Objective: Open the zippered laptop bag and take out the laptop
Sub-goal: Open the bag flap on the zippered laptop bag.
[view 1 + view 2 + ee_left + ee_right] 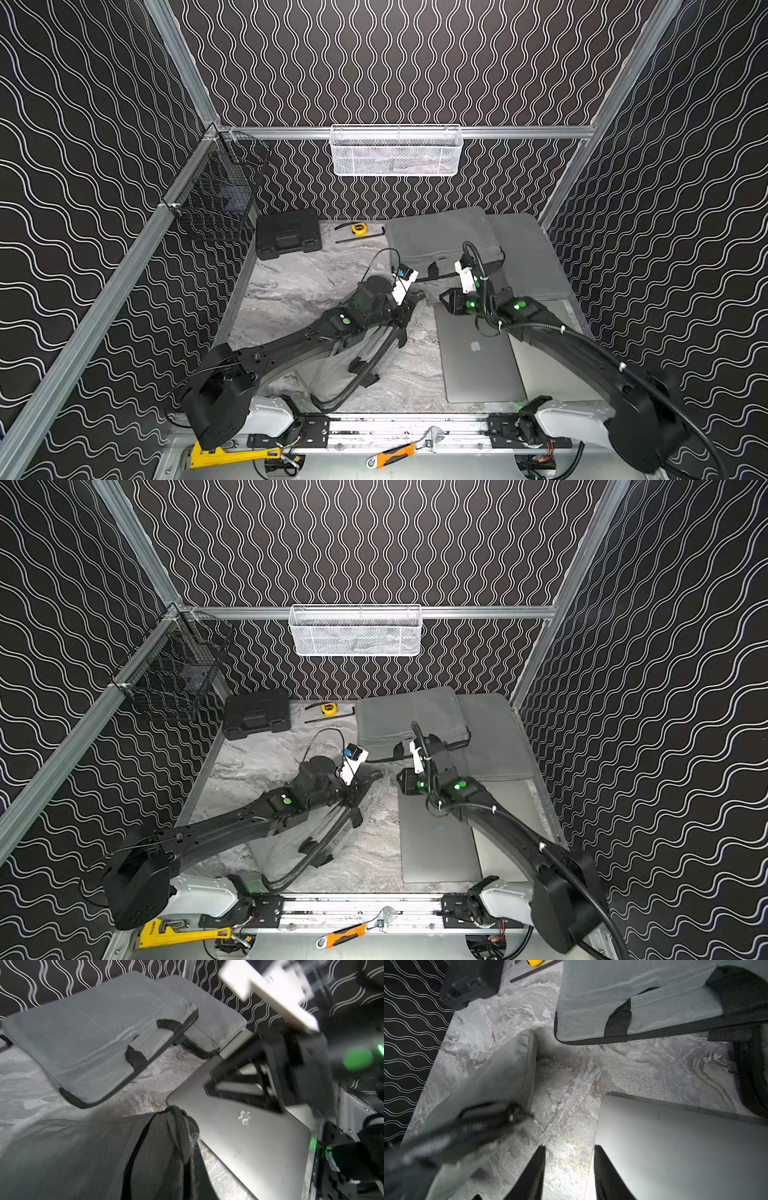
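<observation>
The silver laptop (478, 357) (436, 841) lies flat on the marble table at the front right, lid shut, logo up. It also shows in the wrist views, laptop (259, 1142) (675, 1147). My right gripper (446, 301) (569, 1147) hangs open over the laptop's far left corner, with nothing between its fingers. The grey zippered laptop bag (324, 374) (72, 1157) (500, 1076) lies under my left arm. My left gripper (417, 296) is shut on the bag's edge, and the bunched fabric (176, 1126) hides its fingertips.
Two more grey bags (440, 241) (528, 257) lie at the back right. A second silver slab (548, 365) sits right of the laptop. A black tool case (289, 239), yellow tape measure (359, 227) and hex key (361, 237) lie at the back. Wrenches rest on the front rail.
</observation>
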Controlling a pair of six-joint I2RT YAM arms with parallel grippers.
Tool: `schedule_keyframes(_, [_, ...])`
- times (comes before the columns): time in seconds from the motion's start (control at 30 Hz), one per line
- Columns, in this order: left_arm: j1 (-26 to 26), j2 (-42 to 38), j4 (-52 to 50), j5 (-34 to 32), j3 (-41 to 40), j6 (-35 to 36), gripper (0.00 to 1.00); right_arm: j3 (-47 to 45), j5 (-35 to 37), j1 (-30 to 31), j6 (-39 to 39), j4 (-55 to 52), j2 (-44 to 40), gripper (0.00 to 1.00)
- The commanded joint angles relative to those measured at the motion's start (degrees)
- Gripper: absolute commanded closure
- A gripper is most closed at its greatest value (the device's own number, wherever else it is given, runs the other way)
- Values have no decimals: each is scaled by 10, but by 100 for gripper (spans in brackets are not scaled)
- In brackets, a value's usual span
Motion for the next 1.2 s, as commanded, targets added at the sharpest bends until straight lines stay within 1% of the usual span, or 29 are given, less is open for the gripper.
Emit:
schedule_keyframes(0.0, [1, -3, 49, 2, 15, -18, 100, -26, 58, 45, 57, 45, -32, 57])
schedule_keyframes(0.07, [2, -2, 59, -5, 16, -28, 100, -36, 63, 80, 85, 55, -43, 55])
schedule_keyframes(0.17, [5, 4, 80, -11, 13, -53, 100, -54, 45, 120, 129, 95, -46, 49])
schedule_keyframes(0.33, [10, 22, 105, -8, 13, -95, 100, -81, 35, 170, 198, 180, -45, 49])
schedule_keyframes(0.47, [12, 34, 125, -3, 14, -116, 100, -101, 29, 184, 238, 229, -50, 47])
schedule_keyframes(0.7, [15, 32, 137, -4, 8, -122, 100, -107, 28, 189, 253, 228, -19, 46])
schedule_keyframes(0.87, [16, 19, 136, -8, 0, -117, 100, -89, 18, 189, 250, 240, 16, 45])
schedule_keyframes(1.07, [19, 16, 143, 3, -7, -116, 100, -67, 7, 189, 250, 245, 60, 42])
schedule_keyframes(1.17, [22, 28, 160, 15, -14, -134, 100, -47, 3, 188, 261, 234, 80, 42])
